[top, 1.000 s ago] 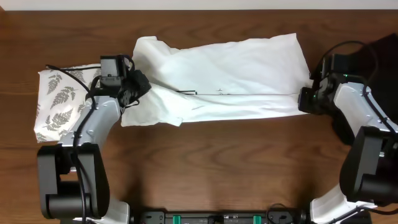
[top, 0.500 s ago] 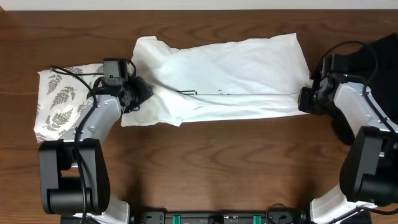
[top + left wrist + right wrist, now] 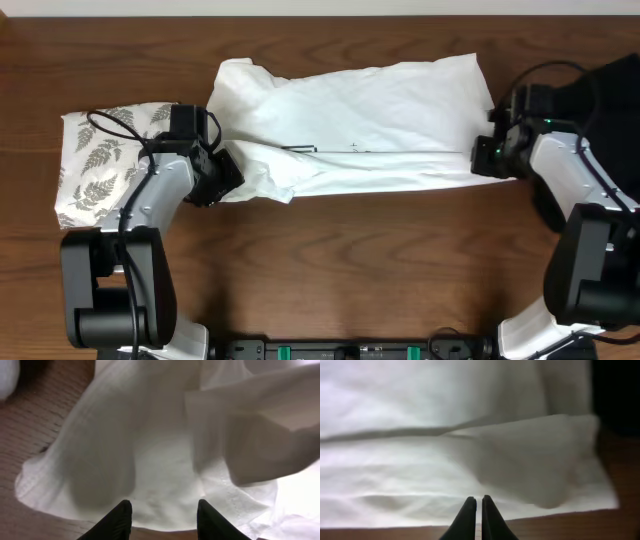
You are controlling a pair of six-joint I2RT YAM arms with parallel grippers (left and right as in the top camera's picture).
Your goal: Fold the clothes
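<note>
The white T-shirt lies across the back middle of the wooden table, folded lengthwise, with thin dark marks along the fold; its chest graphic is hidden. My left gripper is at the shirt's left end. In the left wrist view its fingers are open, straddling the front edge of the cloth. My right gripper is at the shirt's right end. In the right wrist view its fingers are pressed together on the front edge of the cloth, with a sliver of white between them.
A folded white fern-print cloth lies at the left, just behind my left arm. A black garment lies at the far right behind my right arm and also shows in the right wrist view.
My left gripper has moved toward the front, off the shirt's left end down to its front edge. My right gripper has shifted slightly left onto the shirt's right end.
</note>
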